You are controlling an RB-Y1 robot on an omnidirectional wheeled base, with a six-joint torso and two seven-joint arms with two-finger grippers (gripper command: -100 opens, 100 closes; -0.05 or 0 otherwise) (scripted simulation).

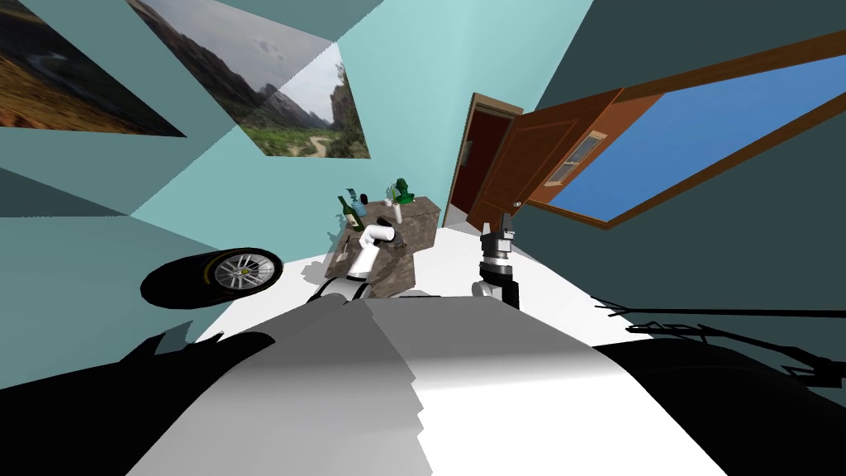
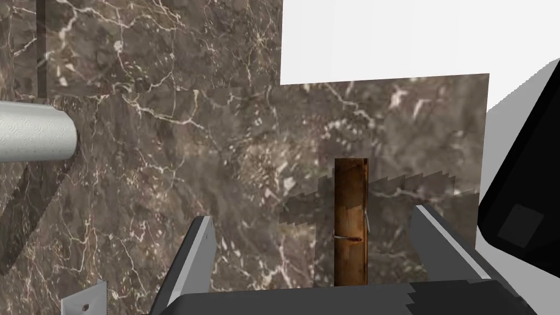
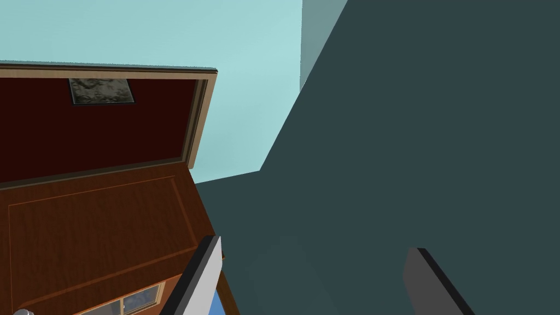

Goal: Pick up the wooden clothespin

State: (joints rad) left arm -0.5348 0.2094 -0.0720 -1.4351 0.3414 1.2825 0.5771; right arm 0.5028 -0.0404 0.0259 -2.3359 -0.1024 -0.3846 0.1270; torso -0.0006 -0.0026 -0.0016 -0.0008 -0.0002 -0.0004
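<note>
- Left claw [image 2: 311, 216] wide open over the brown marble worktop [image 2: 164, 164].
- Wooden clothespin [image 2: 350, 219] lies flat on the worktop between the claw's two fingers, touching neither.
- White paper towel roll [image 2: 33, 131] lies well apart from it.
- Right claw [image 1: 497, 223] open, held up beside the worktop.

Brown clothespin [image 2: 350, 219], dk brown table [image 2: 164, 164] w/ white veining

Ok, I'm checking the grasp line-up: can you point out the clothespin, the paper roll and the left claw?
clothespin [image 2: 350, 219], left wrist view, middle of its brown body.
paper roll [image 2: 35, 134], left wrist view, its white patterned side.
left claw [image 2: 311, 214], left wrist view, midway between its open fingertips.
</note>
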